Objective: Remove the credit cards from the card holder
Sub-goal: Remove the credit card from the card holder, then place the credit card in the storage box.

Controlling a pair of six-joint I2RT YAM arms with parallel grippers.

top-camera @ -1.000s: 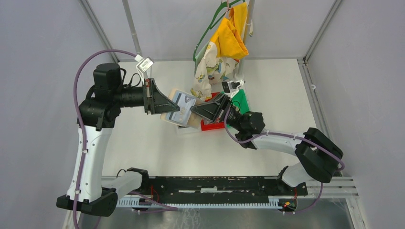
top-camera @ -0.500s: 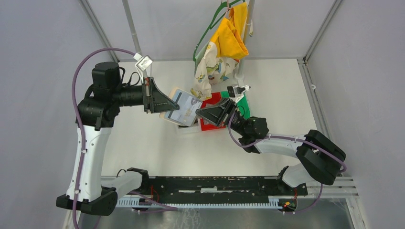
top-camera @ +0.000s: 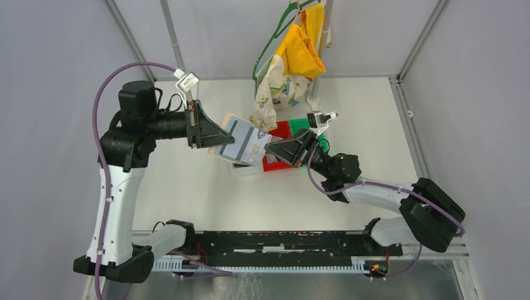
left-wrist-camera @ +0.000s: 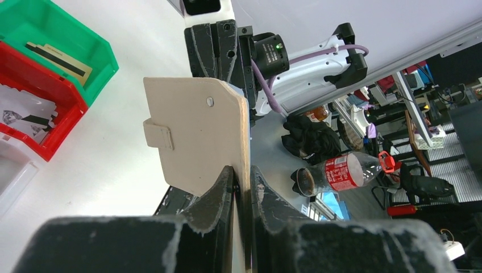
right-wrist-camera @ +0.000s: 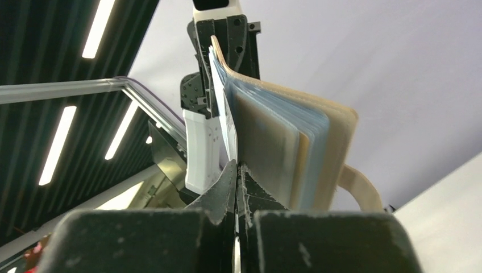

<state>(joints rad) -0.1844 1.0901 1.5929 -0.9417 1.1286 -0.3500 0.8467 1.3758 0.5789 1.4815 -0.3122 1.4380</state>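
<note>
My left gripper [top-camera: 226, 134] is shut on the tan card holder [top-camera: 220, 149] and holds it open above the table. In the left wrist view its cover with the snap tab [left-wrist-camera: 196, 133] stands clamped between my fingers [left-wrist-camera: 242, 177]. My right gripper [top-camera: 270, 149] is shut on the edge of a pale credit card [top-camera: 249, 142] with a dark stripe, which is partly out of the sleeves. The right wrist view shows the thin card [right-wrist-camera: 223, 116] pinched at my right gripper [right-wrist-camera: 236, 169], beside the clear sleeves [right-wrist-camera: 284, 142]. More cards lie in the green bin [left-wrist-camera: 57, 58] and the red bin [left-wrist-camera: 23, 111].
A red bin [top-camera: 278, 165], a green bin [top-camera: 301, 124] and a white bin [top-camera: 240, 169] stand under the held card holder. Clothes on a green hanger [top-camera: 294, 56] hang at the back. Grey walls and frame posts enclose the table.
My right gripper has moved to the right with the card, drawing it further out of the card holder. The left arm has stayed almost still.
</note>
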